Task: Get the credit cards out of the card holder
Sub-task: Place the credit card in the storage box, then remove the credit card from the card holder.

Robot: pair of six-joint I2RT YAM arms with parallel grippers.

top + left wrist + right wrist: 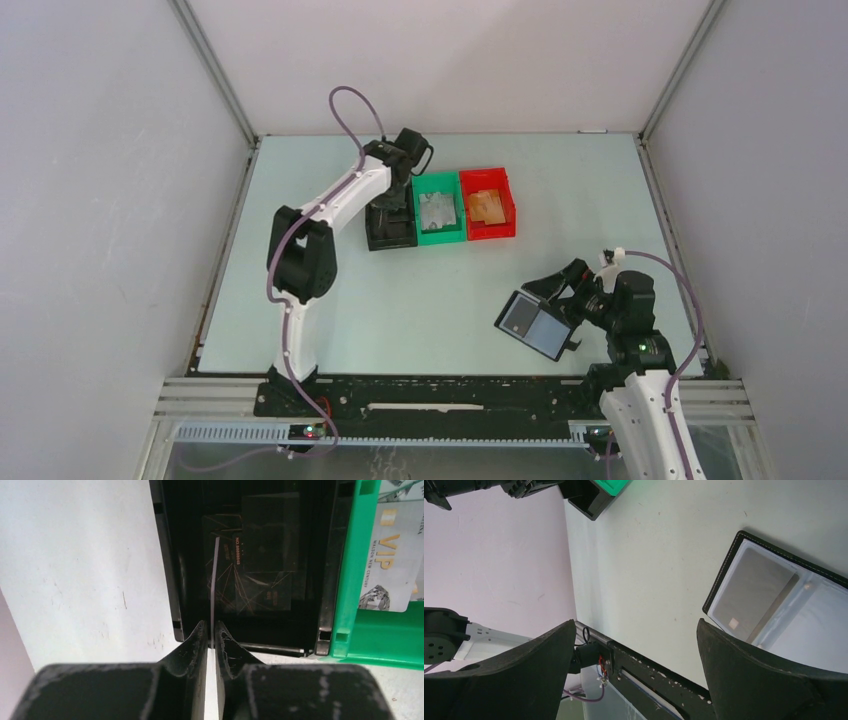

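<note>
Toward the upper middle of the top view, the left arm stretches long from its base, elbow bent, with the left gripper [389, 206] pointing down over a black bin [392, 240]. Just right of it, a green bin [438, 236] holding grey cards [438, 210] and a red bin [490, 232] holding orange cards [487, 205] stand touching in a row. At lower right the right arm is folded low, and the right gripper [561, 298] reaches toward the upper left, just above the card holder [536, 325], which lies open on the table [420, 310]. Bare table lies between the bins and the holder.

At the lower middle of the left wrist view, the left gripper's jaws are pinched narrow on a thin card [215, 580], seen edge-on and standing upright over the black bin's interior, where dark cards [250, 580] lie flat. A silver VIP card [395, 565] rests in the green bin at the right edge.

Across the bottom of the right wrist view, the right gripper's fingers [524, 680] are spread wide with nothing between them. The open card holder sits at right, and a grey card [756, 590] rests in its clear pocket. Its left edge lies free on the open table.
</note>
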